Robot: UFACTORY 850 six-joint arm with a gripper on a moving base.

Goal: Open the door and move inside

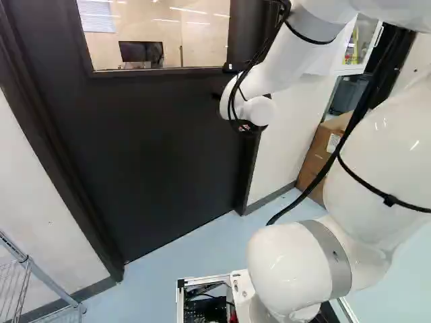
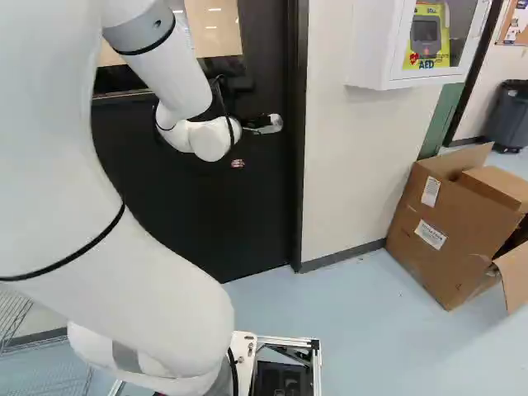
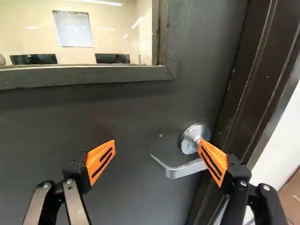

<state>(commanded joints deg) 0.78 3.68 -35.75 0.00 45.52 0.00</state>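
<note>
The dark door (image 1: pixel 155 141) stands closed in its frame, with a window in its upper part. In the right base view a little of my black gripper (image 2: pixel 256 121) shows past the white wrist, close to the door handle (image 2: pixel 273 124); the wrist hides the rest. The wrist view has the gripper (image 3: pixel 157 154) open, its orange pads wide apart. The silver lever handle (image 3: pixel 180 171) points from its round plate into the space between the fingers. One finger overlaps the lever's root near the plate; whether they touch, I cannot tell. The other finger is over bare door.
The door frame (image 3: pixel 248 93) runs close beside the handle, with white wall beyond. Right of the door, an open cardboard box (image 2: pixel 450 227) stands on the floor under a wall cabinet (image 2: pixel 379 49). A wire rack (image 1: pixel 23 282) is near the wall left of the door.
</note>
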